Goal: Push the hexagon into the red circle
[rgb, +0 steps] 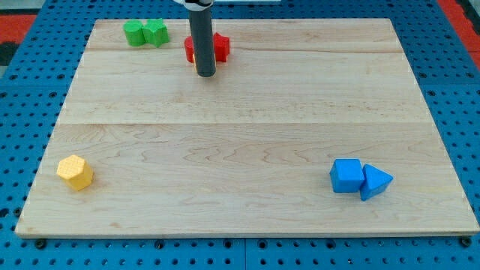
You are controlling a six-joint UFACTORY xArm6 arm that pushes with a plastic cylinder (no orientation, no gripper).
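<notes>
A yellow hexagon block (75,172) lies near the view's bottom left corner of the wooden board (247,142). Red blocks sit at the view's top: a red circle (190,49) partly hidden behind the rod, and a red star-like block (220,46) touching it on its right. My tip (205,73) rests on the board just below the red blocks, far from the yellow hexagon, up and to its right.
Two green blocks (145,33) touch each other at the view's top left. A blue cube (346,176) and a blue triangle (375,182) touch at the view's bottom right. Blue pegboard surrounds the board.
</notes>
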